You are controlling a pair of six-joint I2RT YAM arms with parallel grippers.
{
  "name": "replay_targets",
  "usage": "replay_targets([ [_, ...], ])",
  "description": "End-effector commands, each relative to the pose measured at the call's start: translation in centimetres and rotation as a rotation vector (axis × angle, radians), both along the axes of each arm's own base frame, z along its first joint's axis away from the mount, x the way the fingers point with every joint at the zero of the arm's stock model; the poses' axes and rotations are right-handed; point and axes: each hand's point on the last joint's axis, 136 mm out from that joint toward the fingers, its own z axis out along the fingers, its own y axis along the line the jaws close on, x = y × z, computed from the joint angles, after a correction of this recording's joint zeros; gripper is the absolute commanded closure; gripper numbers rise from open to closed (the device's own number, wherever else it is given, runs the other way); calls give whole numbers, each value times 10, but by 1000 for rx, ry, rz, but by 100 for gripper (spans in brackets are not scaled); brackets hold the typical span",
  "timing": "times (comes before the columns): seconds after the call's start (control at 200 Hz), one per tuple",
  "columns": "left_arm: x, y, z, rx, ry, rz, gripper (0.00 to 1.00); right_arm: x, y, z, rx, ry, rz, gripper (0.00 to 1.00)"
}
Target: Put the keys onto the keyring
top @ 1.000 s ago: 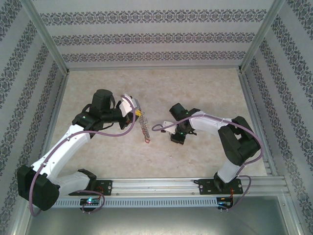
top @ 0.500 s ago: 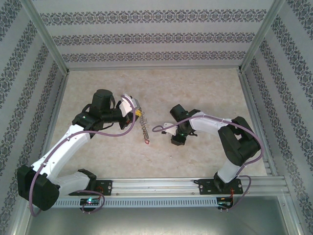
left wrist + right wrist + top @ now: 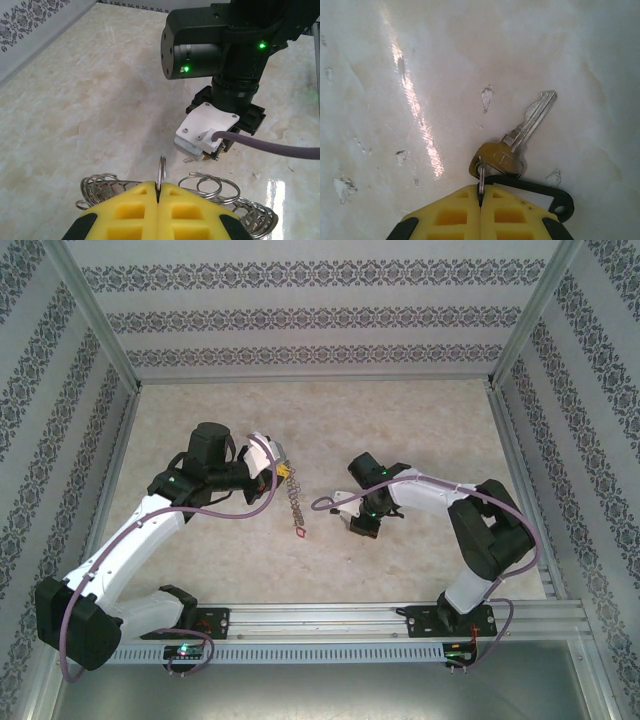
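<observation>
The keyring (image 3: 161, 172) is being pinched in the closed left gripper (image 3: 159, 189), left of centre; a key (image 3: 522, 137) with a black tag (image 3: 542, 194), lying on the table (image 3: 395, 75) right of centre, is being clamped by its small ring in the right gripper (image 3: 480, 194); both are being held apart, so threading is judged not yet begun.

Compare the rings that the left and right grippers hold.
The left gripper pinches a bare ring; the right gripper pinches a small ring carrying a key and black tag. The bare ring sits among keyring coils; the small ring stands alone. Both jaws are shut.
</observation>
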Motion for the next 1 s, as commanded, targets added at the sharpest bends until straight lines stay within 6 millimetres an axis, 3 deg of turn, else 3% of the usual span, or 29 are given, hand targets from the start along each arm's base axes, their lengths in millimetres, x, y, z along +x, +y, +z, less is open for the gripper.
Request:
replay_targets([
  [0.0,-4,-4,13,-18,-56,-35,100,-3,7,19,72,-34,27,100],
  [0.095,-4,-4,12,-13,-58,-32,100,2,14,38,147,-69,10,100],
  [0.315,-2,-5,13,-21,-63,-27,100,17,27,103,331,-184,-74,100],
  [0.62,-2,-8,12,-18,-56,-38,100,15,51,158,483,-294,-63,100],
  [0.999,-3,-9,11,-12,-60,-45,100,8,96,218,691,-307,-29,100],
])
